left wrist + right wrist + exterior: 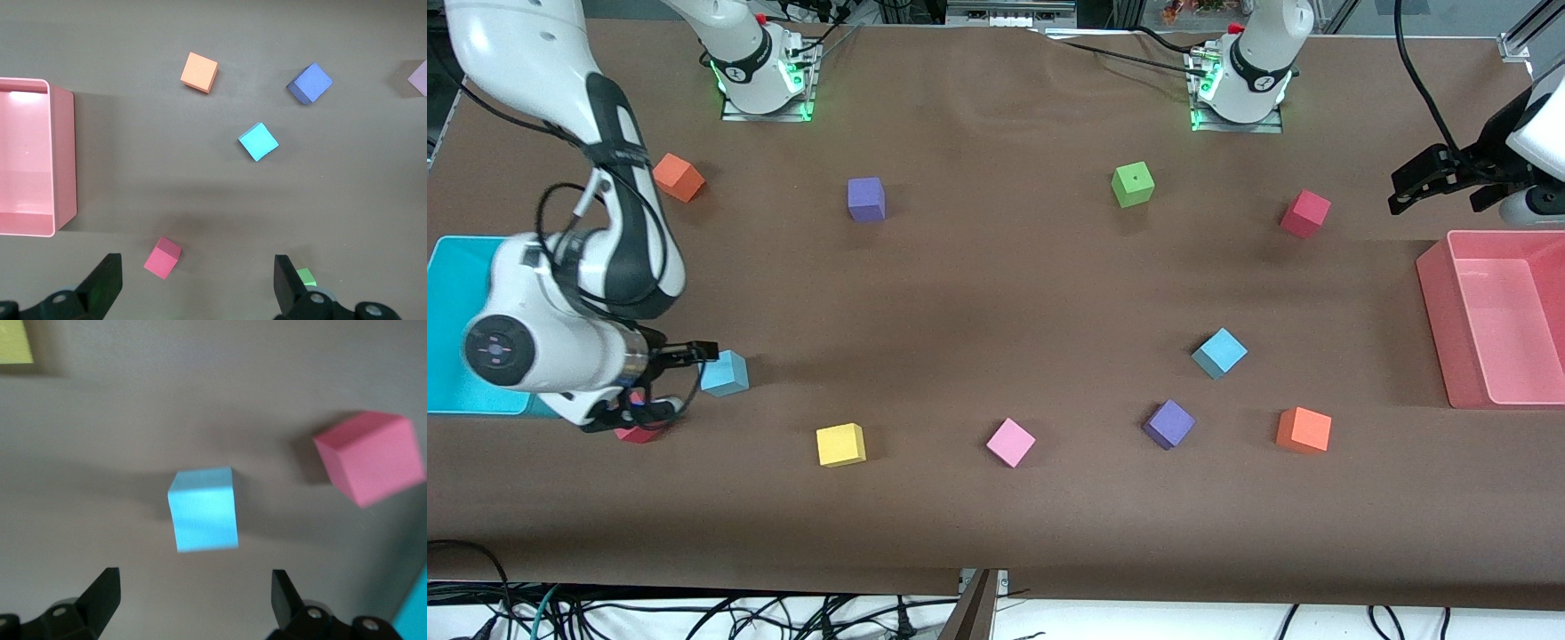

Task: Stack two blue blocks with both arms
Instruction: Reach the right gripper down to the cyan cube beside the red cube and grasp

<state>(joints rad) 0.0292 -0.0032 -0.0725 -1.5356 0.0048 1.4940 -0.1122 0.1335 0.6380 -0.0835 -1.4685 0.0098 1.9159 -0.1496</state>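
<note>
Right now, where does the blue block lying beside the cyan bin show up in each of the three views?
Front view: blue block at the right arm's end, beside the cyan bin, close to the right gripper, whose fingers are open.
Left wrist view: not in it; the blue cube there is the other one.
Right wrist view: centre of the picture.
Shared landmark: the red block beside it.

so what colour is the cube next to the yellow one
Pink cube, beside the yellow cube; clearest in the front view.

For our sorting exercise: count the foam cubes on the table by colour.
Blue: 2
Purple: 2
Orange: 2
Red: 2
Green: 1
Yellow: 1
Pink: 1
Total: 11
</note>
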